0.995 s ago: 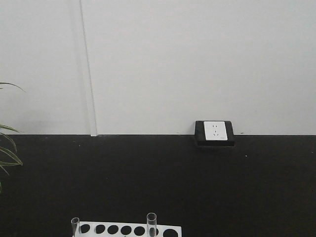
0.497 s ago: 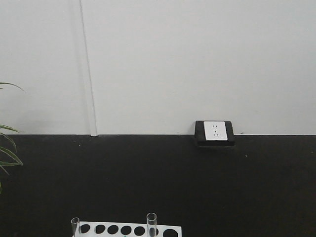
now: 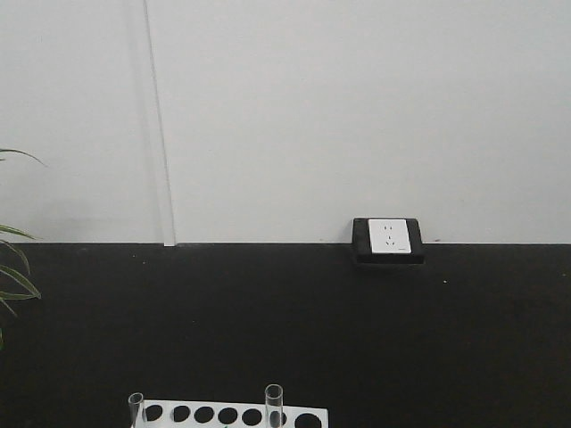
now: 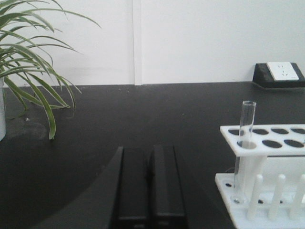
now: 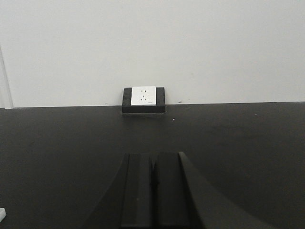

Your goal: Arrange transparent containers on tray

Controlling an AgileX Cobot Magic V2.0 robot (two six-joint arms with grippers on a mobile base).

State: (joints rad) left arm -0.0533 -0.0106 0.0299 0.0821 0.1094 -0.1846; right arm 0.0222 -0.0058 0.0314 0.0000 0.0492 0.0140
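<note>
A clear glass test tube (image 4: 244, 143) stands upright in the near left corner hole of a white rack (image 4: 267, 157), to the right of my left gripper (image 4: 148, 151). That gripper is shut, its black fingers pressed together with nothing between them, low over the black table. In the front view two test tubes (image 3: 274, 403) (image 3: 136, 408) poke up from the rack (image 3: 232, 415) at the bottom edge. My right gripper (image 5: 152, 157) is also shut and empty, facing the wall.
A potted plant with long green leaves (image 4: 28, 62) stands at the left of the left wrist view, and its leaves (image 3: 13, 267) show at the front view's left edge. A white socket in a black box (image 5: 143, 98) (image 3: 387, 239) sits against the white wall.
</note>
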